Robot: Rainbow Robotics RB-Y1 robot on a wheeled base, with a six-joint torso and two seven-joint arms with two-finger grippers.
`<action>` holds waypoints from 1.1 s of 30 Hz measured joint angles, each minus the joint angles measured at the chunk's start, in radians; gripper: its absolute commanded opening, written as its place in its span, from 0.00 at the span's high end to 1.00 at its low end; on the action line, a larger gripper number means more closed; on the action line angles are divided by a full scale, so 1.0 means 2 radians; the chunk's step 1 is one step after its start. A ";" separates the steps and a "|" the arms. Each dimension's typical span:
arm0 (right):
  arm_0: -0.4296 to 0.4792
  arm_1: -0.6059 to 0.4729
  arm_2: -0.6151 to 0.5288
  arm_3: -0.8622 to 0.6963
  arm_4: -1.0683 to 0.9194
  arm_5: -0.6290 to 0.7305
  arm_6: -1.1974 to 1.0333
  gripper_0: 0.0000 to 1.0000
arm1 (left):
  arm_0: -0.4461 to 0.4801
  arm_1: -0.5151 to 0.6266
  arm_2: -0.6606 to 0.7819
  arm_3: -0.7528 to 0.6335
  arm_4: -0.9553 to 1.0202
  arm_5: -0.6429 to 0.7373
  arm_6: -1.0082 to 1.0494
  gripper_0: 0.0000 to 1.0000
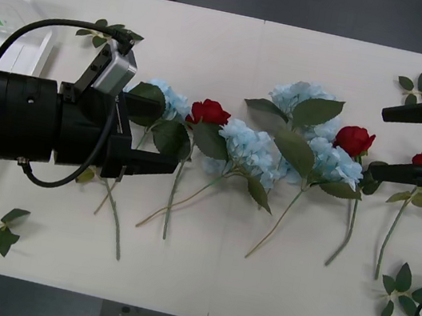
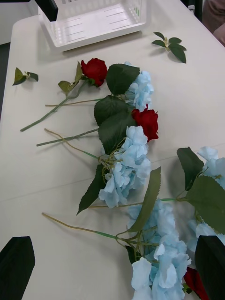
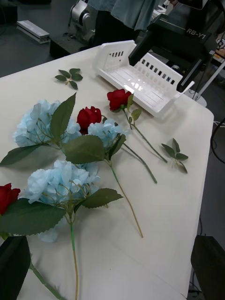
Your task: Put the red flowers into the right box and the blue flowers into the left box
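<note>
meanwhile the left gripper (image 1: 167,139) hangs over the worktop's left half, jaws wide, holding nothing, just beside a blue flower (image 1: 168,100). the right gripper (image 1: 388,143) hangs near the right edge, also wide and empty. red roses (image 1: 209,112) and blue flowers lie in a row across the middle. the left box (image 1: 16,40) sits at the far left corner.

L claw (image 1: 156,137) open, held level, pointing right | R claw (image 1: 388,143) open, at right edge, pointing left
</note>
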 measured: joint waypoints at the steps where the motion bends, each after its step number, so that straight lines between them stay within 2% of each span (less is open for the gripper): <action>1: 0.000 0.000 0.000 0.000 0.000 0.000 0.000 0.00 | 0.001 -0.002 -0.001 0.001 0.000 0.000 0.000 0.00; 5: 0.000 0.000 0.000 0.000 0.000 0.000 0.000 0.00 | 0.002 -0.017 0.000 0.003 0.010 0.000 0.000 0.00; 9: 0.001 0.000 0.000 0.000 0.000 0.000 0.000 0.00 | 0.002 -0.014 0.023 0.014 0.072 0.004 0.000 0.00; 17: 0.022 0.000 0.001 0.000 0.000 0.009 -0.012 0.00 | 0.002 0.026 0.117 0.075 0.157 0.128 0.030 0.00; 21: 0.022 -0.007 0.003 0.000 0.015 0.008 -0.080 0.00 | 0.002 0.030 0.139 0.103 0.132 0.188 0.150 0.00; 25: 0.022 -0.028 0.014 0.000 0.053 0.001 -0.144 0.00 | 0.002 0.030 0.142 0.116 0.059 0.247 0.278 0.00; 30: 0.022 -0.060 0.027 0.000 0.110 -0.006 -0.242 0.00 | 0.002 0.030 0.142 0.115 -0.017 0.289 0.434 0.00; 33: 0.022 -0.078 0.037 0.000 0.148 -0.013 -0.322 0.00 | 0.002 0.024 0.142 0.115 -0.050 0.314 0.483 0.00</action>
